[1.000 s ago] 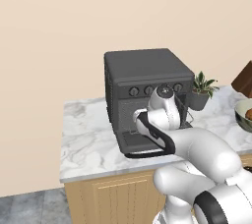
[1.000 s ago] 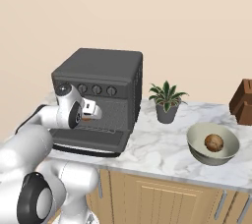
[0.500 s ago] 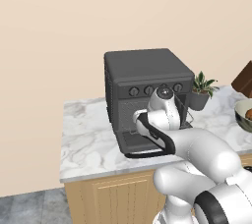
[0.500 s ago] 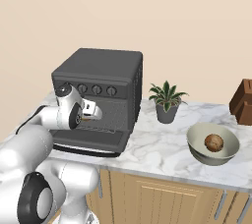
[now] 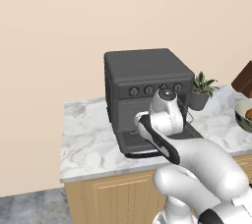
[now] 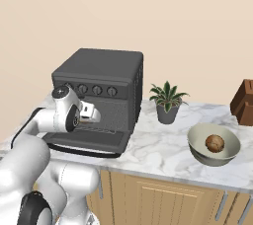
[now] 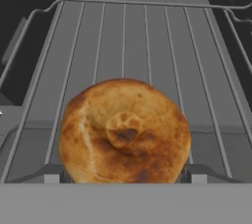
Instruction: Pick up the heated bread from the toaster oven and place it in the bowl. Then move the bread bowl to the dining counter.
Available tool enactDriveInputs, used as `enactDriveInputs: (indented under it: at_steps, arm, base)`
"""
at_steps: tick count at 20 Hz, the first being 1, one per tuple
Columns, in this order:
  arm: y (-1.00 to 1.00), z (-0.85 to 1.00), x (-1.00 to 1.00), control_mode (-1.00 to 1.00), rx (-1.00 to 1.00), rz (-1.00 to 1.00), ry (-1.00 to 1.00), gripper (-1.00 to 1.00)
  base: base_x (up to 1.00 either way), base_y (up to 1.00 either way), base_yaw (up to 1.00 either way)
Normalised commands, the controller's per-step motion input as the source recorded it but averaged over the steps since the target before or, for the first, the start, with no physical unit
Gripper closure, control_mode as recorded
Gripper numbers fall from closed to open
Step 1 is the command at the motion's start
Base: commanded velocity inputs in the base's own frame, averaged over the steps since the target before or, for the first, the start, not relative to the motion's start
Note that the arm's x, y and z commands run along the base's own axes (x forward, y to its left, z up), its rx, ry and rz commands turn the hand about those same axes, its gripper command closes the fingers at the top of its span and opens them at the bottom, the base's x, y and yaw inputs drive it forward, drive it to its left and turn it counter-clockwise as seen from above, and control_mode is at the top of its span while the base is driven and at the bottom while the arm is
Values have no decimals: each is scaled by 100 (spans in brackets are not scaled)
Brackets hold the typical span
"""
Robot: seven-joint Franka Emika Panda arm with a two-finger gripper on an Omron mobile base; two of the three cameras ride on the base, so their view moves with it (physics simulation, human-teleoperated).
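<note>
Marble counter (image 6: 163, 142): potted plant (image 6: 168, 101) between toaster oven (image 6: 101, 88) and bowl (image 6: 214, 144); hand (image 7: 125, 176) wide, flanking bread (image 7: 124, 132), grip unclear.

A home kitchen: a marble countertop (image 6: 163, 150) on wood cabinets (image 6: 163, 197) carries a toaster oven (image 6: 101, 95), with a potted plant (image 6: 168, 101) at its three o'clock.

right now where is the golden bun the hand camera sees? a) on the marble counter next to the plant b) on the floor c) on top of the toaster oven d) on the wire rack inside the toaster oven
d: in the hand view the golden bun lies on the wire rack of the toaster oven, whose door is dropped open.
</note>
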Motion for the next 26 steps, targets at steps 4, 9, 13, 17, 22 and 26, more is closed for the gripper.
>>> enactDriveInputs:
  at_steps: [4, 9, 13, 17, 22, 26]
  arm:
    - [-8, 1, -53, -100, 0, 0, -2, 100]
    - [-9, 16, -80, -100, 0, 0, -9, 100]
    - [-12, 35, -64, -100, 0, -4, -11, 100]
    - [-21, 47, -28, -100, 0, -8, -10, 100]
    - [-56, 56, -31, -100, 8, -13, -7, 100]
    - [-94, 32, -28, -100, 11, -12, -1, 100]
  base:
    - [0, 0, 0]
    - [0, 0, 0]
    - [0, 0, 0]
    - [0, 0, 0]
    - [0, 0, 0]
    - [0, 0, 0]
